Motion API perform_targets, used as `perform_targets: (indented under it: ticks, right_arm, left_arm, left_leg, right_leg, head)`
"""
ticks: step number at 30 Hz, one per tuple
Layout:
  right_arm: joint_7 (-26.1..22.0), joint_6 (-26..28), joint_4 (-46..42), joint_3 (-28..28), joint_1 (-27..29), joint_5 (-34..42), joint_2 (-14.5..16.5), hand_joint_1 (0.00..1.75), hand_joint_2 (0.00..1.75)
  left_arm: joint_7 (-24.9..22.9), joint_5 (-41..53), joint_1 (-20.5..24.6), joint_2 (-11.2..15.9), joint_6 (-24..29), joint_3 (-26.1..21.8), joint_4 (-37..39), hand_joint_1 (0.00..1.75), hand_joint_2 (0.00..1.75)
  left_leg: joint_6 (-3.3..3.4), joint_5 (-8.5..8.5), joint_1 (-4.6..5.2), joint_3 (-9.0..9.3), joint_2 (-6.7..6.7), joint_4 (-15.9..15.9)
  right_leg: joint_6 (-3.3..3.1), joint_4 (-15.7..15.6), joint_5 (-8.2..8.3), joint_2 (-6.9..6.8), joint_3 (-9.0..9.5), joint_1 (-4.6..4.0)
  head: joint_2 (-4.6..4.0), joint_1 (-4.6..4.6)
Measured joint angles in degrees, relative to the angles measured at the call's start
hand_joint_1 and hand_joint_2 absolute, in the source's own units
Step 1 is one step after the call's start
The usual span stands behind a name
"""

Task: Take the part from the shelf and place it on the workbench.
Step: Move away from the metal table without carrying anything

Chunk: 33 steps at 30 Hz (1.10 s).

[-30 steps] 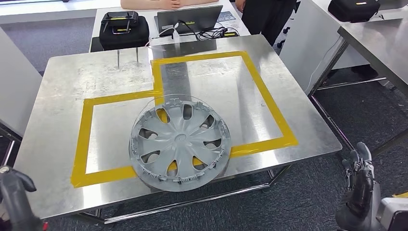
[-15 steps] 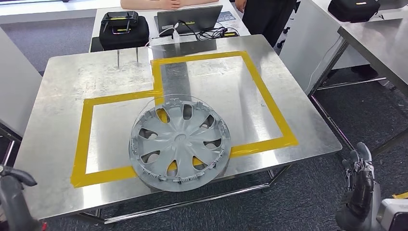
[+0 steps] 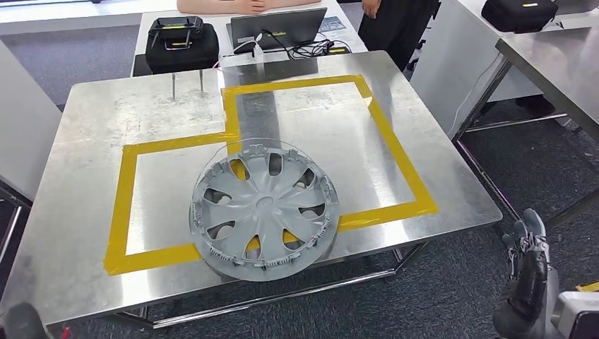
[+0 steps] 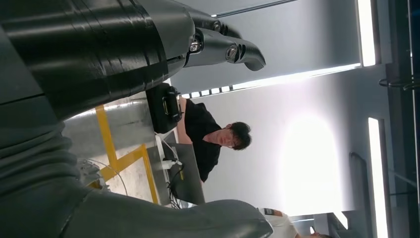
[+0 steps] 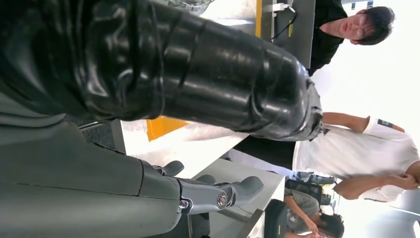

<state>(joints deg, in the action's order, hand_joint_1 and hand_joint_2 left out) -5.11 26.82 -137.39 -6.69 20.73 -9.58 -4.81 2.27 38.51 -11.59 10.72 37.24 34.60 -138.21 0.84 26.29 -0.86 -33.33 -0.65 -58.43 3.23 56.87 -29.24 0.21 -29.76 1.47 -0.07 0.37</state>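
part point(image 3: 264, 210) on workbench point(image 3: 92, 127), right hand point(image 3: 526, 282) seemingly empty

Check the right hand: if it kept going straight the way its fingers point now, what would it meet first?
Probably nothing soon. The right hand hangs beside the workbench, off its near right corner, holding nothing, fingers pointing up and away. That line seems to pass alongside the table edge, not into it; depth is unclear.

Table point(image 3: 92, 127): brushed, shiny metal w/ glossy yellow tape point(image 3: 395, 159). Wheel cover point(image 3: 265, 210): matt grey, prob. plastic. Floor point(image 3: 452, 296): rough carpet.
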Motion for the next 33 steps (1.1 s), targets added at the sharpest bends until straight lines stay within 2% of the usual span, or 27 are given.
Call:
perform_targets:
  ticks: [7, 13, 23, 28, 31, 33]
  right_arm:
    - [0.4, 0.0, 0.0, 0.0, 0.1, -0.6, 0.0, 0.0, 0.0]
    - [0.1, 0.0, -0.3, -0.1, 0.8, -1.4, 0.0, 0.0, 0.0]
    - [-0.1, 0.0, -0.5, -1.1, 1.1, -1.8, 0.0, 0.0, 0.0]
    - [-0.2, 0.0, -0.5, -1.6, 1.1, -2.0, 0.0, 0.0, 0.0]
    - [-0.2, 0.0, -0.5, -1.9, 1.1, -2.1, 0.0, 0.0, 0.0]
    - [-0.2, 0.0, -0.5, -2.0, 1.1, -2.1, 0.0, 0.0, 0.0]
  left_arm:
    - [-0.6, 0.5, -0.7, 0.2, 0.1, 0.0, -0.4, 0.0, 0.0]
    - [-4.1, 0.7, -1.0, 0.4, 0.3, 0.0, -0.4, 0.0, 0.0]
    - [-5.3, 1.7, -1.3, 0.8, 0.3, 0.1, -0.4, 0.0, 0.0]
    - [-5.9, 2.8, -1.4, 1.1, 0.4, 0.1, -0.4, 0.0, 0.0]
    - [-6.0, 3.0, -1.5, 1.2, 0.4, 0.1, -0.4, 0.0, 0.0]
    - [-6.1, 3.1, -1.5, 1.3, 0.4, 0.1, -0.4, 0.0, 0.0]
  left_leg:
    - [0.0, 0.0, 0.0, 0.0, 0.0, 0.0]
    - [0.0, 0.0, 0.0, 0.0, 0.01, 0.0]
    - [0.08, 0.06, 0.11, -0.01, 0.02, -0.1]
    - [0.46, 0.29, 0.38, -0.07, 0.02, -0.3]
    - [0.84, 0.44, 0.57, -0.07, 0.02, -0.4]
    - [1.31, 0.14, 0.31, 0.1, 0.13, 0.1]
  right_leg:
    - [0.0, 0.0, 0.0, 0.0, 0.0, 0.0]
    - [0.0, 0.0, 0.0, 0.01, -0.01, 0.0]
    - [0.05, -0.1, 0.06, 0.01, 0.01, 0.12]
    - [0.4, -0.2, 0.05, 0.01, 0.07, 0.36]
    - [0.84, -0.4, 0.1, 0.01, 0.25, 0.55]
    - [1.12, -0.2, -0.21, 0.01, 0.31, 0.59]
  head:
    - [0.0, -0.01]
    - [0.0, 0.02]
    - [0.0, -0.04]
    - [0.0, -0.12]
    - [0.0, -0.2]
    - [0.0, -0.18]
